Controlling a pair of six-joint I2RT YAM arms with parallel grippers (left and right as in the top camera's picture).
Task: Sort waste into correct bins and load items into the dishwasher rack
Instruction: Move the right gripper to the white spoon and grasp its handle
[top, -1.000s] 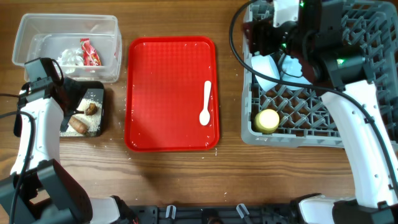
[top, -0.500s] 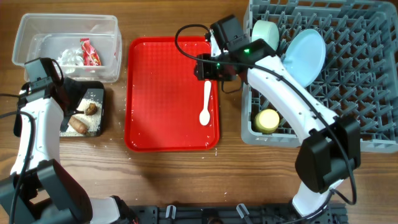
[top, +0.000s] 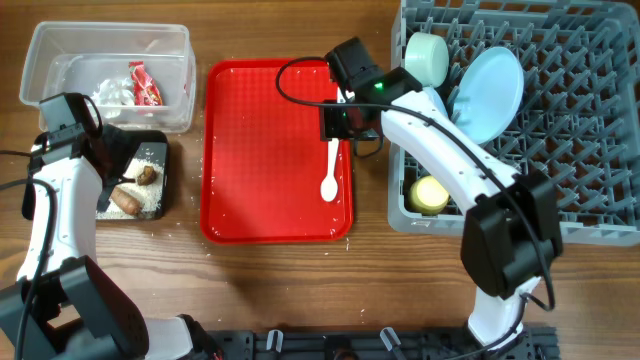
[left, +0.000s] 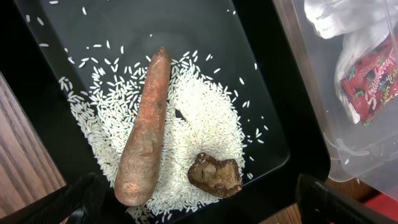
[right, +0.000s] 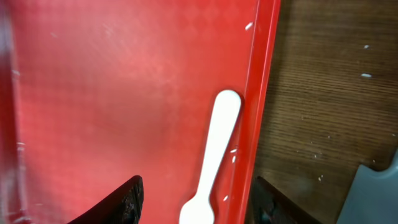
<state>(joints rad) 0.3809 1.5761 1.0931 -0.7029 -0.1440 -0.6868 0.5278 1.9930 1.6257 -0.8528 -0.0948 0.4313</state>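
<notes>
Currently the right gripper (right: 198, 186) hangs with its jaws apart, straddling the white plastic spoon (right: 214, 143), which lies flat just inside the rack-side rim of the red tray (right: 93, 93). The likely fault: the outer finger lands on that rim, so the thin spoon skids rather than seats. On the tray's far side, the left gripper (left: 205, 202) hovers over the black tray (left: 186, 25) — spread and empty.

white plastic spoon (right: 219, 134), bowl end cut off between the right gripper (right: 198, 191) fingertips, crumpled white tissue (left: 336, 15) and red snack wrapper (left: 372, 74) clipped at frame edges beyond the left gripper (left: 196, 194), its own fingertips mostly cropped
</notes>
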